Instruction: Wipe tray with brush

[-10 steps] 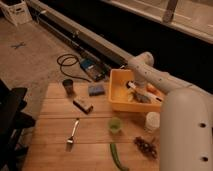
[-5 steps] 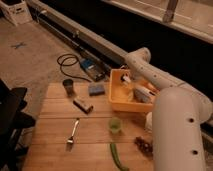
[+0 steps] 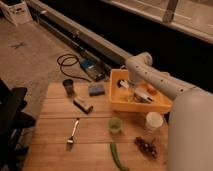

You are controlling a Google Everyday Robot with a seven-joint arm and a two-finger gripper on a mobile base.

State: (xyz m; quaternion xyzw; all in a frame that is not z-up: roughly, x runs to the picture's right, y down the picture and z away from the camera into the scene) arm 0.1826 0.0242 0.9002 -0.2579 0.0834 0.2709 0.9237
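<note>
right of centre in the frame, the yellow tray [image 3: 120, 102] sits on the wooden table [image 3: 55, 150], and the gripper [image 3: 131, 93] is down inside it, near the tray's left half. half a second ago the arm's white bulk filled more of the lower right and the wrist sat about as high over the tub; now the arm [image 3: 150, 75] has moved a little way across and the tool end is at about the same height, above the tray floor. whether the fingers are clenched on anything i cannot tell. a pale slim shape beside the gripper, likely the brush [image 3: 124, 85], lies within the tray, but its bristled end is not distinguishable. my judgement: the wiping stroke is under way or about to begin, since the tool is at working height inside the tub.

outside the tray, untouched, are a blue sponge [image 3: 96, 89] just left of it, a dark cup [image 3: 68, 87] further left, a fork [image 3: 73, 132] at lower left, a green cup [image 3: 115, 124] below the tray, and a white cup [image 3: 153, 120] at its lower right corner.
</note>
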